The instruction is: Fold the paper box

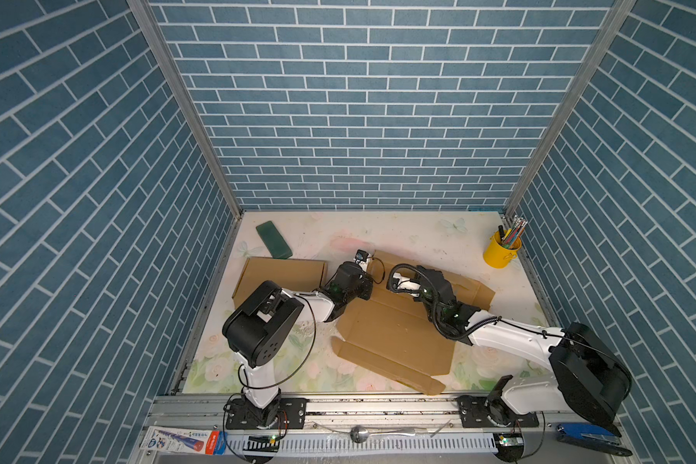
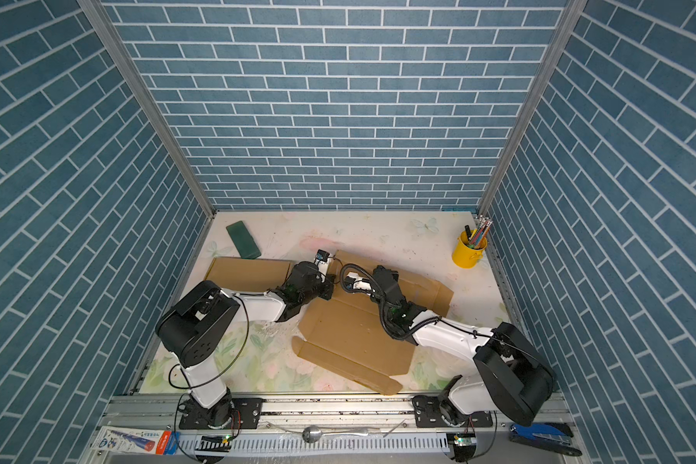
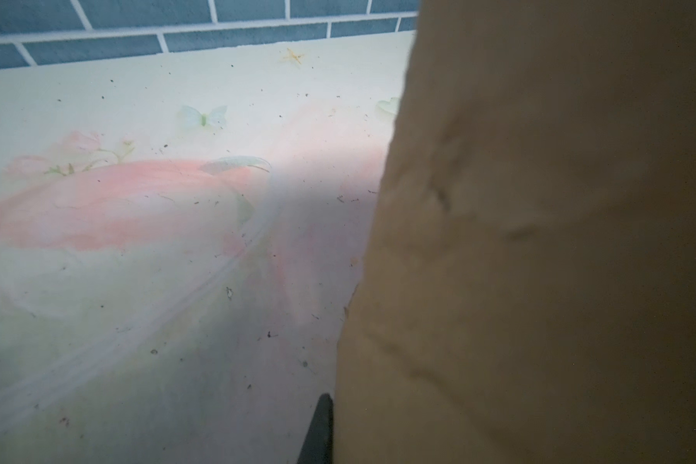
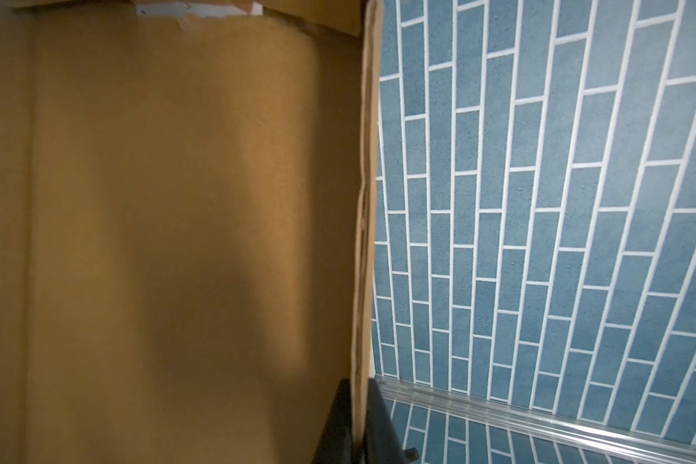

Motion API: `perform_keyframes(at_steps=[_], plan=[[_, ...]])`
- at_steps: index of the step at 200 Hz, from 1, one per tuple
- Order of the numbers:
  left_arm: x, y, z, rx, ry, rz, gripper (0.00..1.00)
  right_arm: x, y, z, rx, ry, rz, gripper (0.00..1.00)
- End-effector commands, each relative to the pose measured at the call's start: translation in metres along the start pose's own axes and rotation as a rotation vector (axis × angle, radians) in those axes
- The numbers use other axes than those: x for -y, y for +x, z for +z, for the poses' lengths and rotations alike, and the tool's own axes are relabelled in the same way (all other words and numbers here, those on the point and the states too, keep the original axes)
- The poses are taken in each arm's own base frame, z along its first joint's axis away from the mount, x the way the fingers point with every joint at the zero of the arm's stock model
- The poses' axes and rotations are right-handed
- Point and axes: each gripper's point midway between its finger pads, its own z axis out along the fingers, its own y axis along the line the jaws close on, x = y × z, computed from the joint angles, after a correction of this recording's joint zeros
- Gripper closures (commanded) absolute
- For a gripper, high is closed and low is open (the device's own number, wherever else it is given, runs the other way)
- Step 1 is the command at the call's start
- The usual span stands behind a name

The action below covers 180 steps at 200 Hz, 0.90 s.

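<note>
Clamping the paper box [image 1: 394,337] from both sides, as far as you can see. In the right wrist view, your right pincer [image 4: 358,383] has a dark finger [image 4: 338,422] on each face of a cardboard flap's edge. Both press against it, and the flap stands up in front of the wall. In the left wrist view, your left pincer [image 3: 333,405] is closed. Only one of its fingers [image 3: 319,432] shows, tight against the cardboard edge, and the other is hidden behind the sheet, so read it as pinched on the cardboard.

In both top views the two pincers meet at the box's far end. The left arm [image 1: 318,305] comes in from the left and the right arm [image 1: 511,337] reaches across the sheet. The rest of the box lies open and flat mid-surface, with one long flap running toward the near edge.

Nearest you, off the surface [image 1: 258,361]:
- a rail [image 1: 378,405] carrying both arm bases
- a spoon [image 1: 358,434]
- a blue stapler [image 1: 587,438] at right
- a printed carton [image 1: 177,440] at left

The surface is a pale floral print, speckled with dirt. Left of the box, partly under the left arm, lies a second cardboard piece [image 1: 286,273]. Beyond it is a dark green flat case [image 1: 275,240]. A yellow cup of pencils [image 1: 498,253] sits in the far right corner. Blue brick-pattern walls [image 1: 358,120] close three sides, with aluminium posts [image 1: 185,104] at the far corners.
</note>
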Motion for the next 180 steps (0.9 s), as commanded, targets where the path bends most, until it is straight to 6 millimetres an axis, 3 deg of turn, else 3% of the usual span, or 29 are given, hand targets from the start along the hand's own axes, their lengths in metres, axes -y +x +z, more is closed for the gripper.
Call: perform_keyframes(at_steps=[1,28,62,83,98,133,154,180], plan=[[-0.015,-0.020,-0.001,0.111,-0.069,0.026,0.93,0.009,-0.004,-0.011,0.025,-0.064,0.133,0.67],[-0.025,-0.035,-0.007,0.194,-0.124,0.011,0.93,-0.002,0.000,-0.030,0.040,-0.286,0.374,0.46],[-0.035,-0.036,-0.013,0.237,-0.174,0.008,0.92,-0.008,-0.005,-0.056,0.052,-0.498,0.631,0.32],[-0.039,-0.039,-0.020,0.279,-0.193,-0.003,0.93,0.005,-0.005,-0.068,0.057,-0.590,0.852,0.32],[-0.047,-0.031,-0.029,0.287,-0.234,-0.009,0.94,0.021,-0.004,-0.076,0.070,-0.630,1.032,0.34],[-0.052,-0.026,-0.039,0.325,-0.280,-0.014,0.94,0.064,0.004,-0.089,0.088,-0.580,1.367,0.35],[-0.048,-0.021,-0.042,0.345,-0.290,-0.007,0.94,0.080,0.036,-0.086,-0.059,-0.449,1.589,0.41],[-0.045,-0.017,-0.048,0.380,-0.307,0.004,0.94,0.075,0.068,-0.084,-0.286,-0.409,1.845,0.52]])
